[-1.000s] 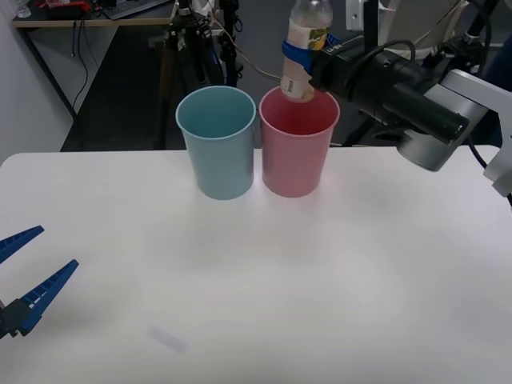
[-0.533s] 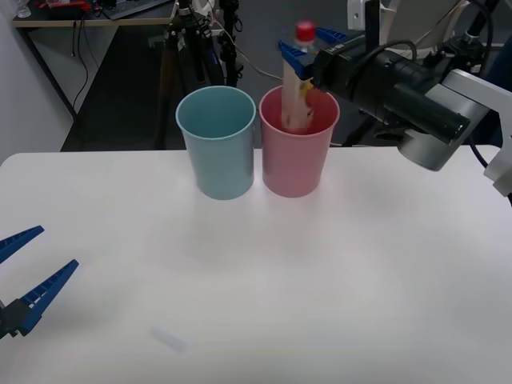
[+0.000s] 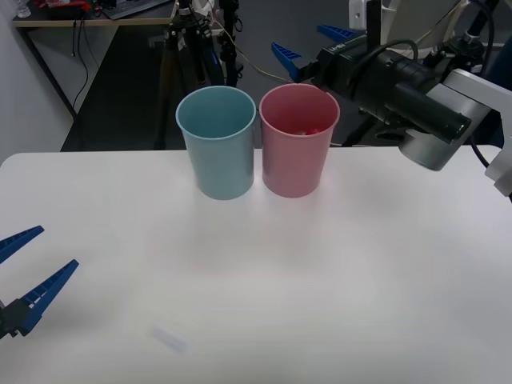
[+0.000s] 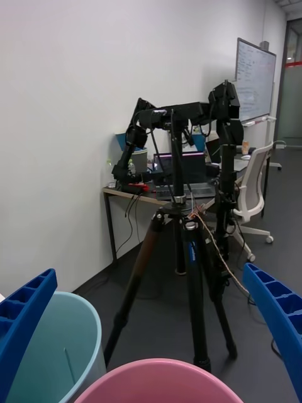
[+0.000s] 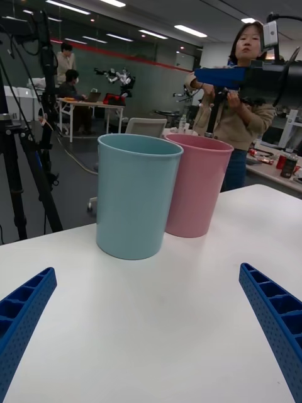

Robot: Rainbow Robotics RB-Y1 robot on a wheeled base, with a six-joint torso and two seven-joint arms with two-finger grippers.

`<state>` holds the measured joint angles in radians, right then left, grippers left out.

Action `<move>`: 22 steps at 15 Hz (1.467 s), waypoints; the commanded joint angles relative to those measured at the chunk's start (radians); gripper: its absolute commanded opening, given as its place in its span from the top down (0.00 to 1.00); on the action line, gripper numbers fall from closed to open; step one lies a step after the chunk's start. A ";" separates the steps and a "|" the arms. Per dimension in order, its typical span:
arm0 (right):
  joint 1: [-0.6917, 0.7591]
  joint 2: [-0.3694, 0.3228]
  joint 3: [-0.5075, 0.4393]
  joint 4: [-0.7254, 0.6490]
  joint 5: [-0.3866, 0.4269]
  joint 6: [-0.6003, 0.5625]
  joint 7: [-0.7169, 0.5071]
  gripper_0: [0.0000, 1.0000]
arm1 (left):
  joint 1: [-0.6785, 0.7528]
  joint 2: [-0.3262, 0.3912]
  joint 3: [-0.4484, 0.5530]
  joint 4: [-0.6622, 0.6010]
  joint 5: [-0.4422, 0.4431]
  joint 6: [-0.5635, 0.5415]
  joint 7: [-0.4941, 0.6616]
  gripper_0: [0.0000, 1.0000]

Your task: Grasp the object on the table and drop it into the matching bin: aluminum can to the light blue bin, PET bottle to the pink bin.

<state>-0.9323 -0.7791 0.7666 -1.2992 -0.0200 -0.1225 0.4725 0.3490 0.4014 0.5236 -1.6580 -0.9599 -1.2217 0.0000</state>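
The left gripper [image 3: 24,276] is idling at the table's [image 3: 256,304] 8 o'clock corner, fingers spread and grasping nothing. Toward 12 o'clock, the light blue bin [image 3: 217,152] is standing just beside the pink bin [image 3: 298,150], which sits at its 3 o'clock. The PET bottle [image 3: 306,130] is lying inside the pink bin, red showing below the rim. Beyond that, the right gripper [image 3: 308,46] is hovering released over the pink bin.
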 commanded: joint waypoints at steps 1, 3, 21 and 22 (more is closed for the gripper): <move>0.000 0.000 -0.001 0.000 -0.003 -0.002 0.005 0.00 | 0.000 0.000 0.000 0.000 0.000 0.000 0.000 0.00; 0.001 -0.005 -0.001 0.000 -0.005 -0.003 0.005 0.00 | 0.000 0.000 0.000 0.000 0.000 0.000 0.000 0.00; 0.170 -0.155 -0.104 -0.246 -0.012 0.000 0.014 0.00 | 0.000 0.000 0.000 0.000 0.000 0.000 0.000 0.00; 0.202 -0.175 -0.122 -0.285 -0.009 0.003 0.015 0.00 | 0.000 0.000 0.000 0.000 0.000 0.000 0.000 0.00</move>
<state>-0.7544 -0.9386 0.6580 -1.5541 -0.0317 -0.1230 0.4867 0.3491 0.4014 0.5236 -1.6581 -0.9599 -1.2217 0.0000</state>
